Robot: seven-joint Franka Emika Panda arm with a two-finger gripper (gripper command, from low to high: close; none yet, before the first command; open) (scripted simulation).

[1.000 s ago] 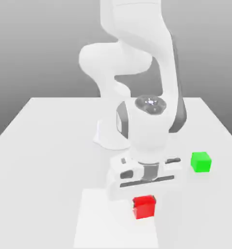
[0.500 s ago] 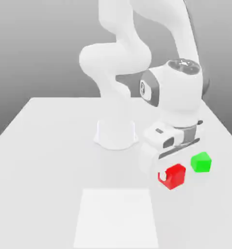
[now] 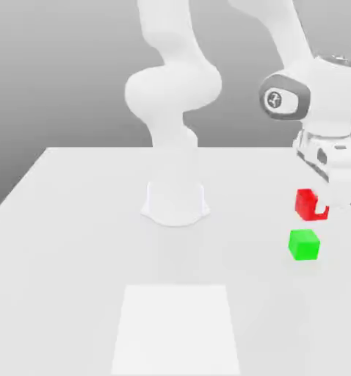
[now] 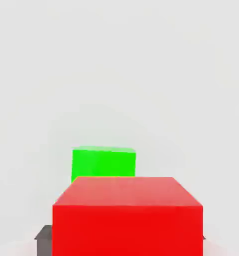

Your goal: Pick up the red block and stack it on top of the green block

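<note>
1. Red block (image 3: 306, 203), small matte bright red cube: lifted clear of the tabletop (image 3: 76, 220), just above the green block and apart from it.
2. Green block (image 3: 304, 244), small matte bright green cube: resting on the white tabletop, at the exterior view's right.
3. Gripper (image 3: 319, 208), white, two-finger: pinching the red block between its fingers.
4. White rectangular patch (image 3: 177, 329): on the tabletop's near part, well apart from both blocks.

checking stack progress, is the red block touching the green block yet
Apart. In the exterior view the red block, held in the gripper, hangs above the green block with white table visible between them.
</note>
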